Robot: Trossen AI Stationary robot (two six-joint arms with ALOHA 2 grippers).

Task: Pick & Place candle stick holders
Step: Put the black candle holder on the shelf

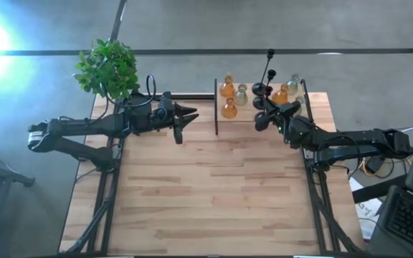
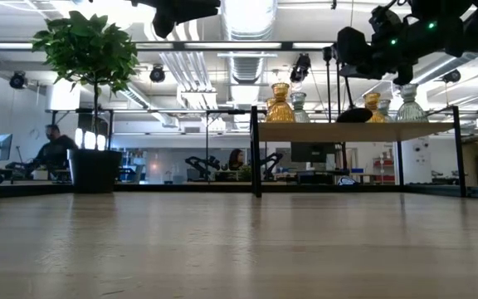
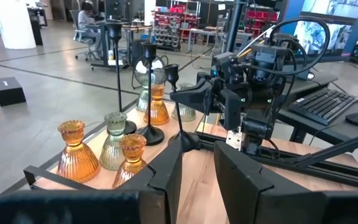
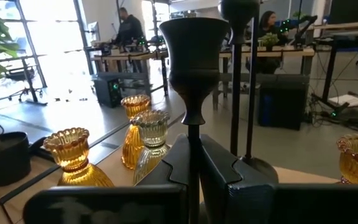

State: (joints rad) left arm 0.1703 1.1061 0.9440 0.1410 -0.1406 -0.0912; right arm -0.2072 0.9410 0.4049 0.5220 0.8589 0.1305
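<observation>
R gripper [image 1: 265, 117], upper right of center in high view, is clamped tight on thin stem of a black candle holder [image 4: 194, 62] by the shelf [image 1: 216, 115] w/ amber and pale holders. L gripper [image 1: 181, 123] upper left of center, jaws partly apart, holding nothing.

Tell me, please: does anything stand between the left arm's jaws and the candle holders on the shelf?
Nothing visible stands between them. The left gripper hovers beside the shelf, and the nearest amber holder stands just beyond the shelf's end bar. The right gripper already holds a black holder at the shelf's other side.
</observation>
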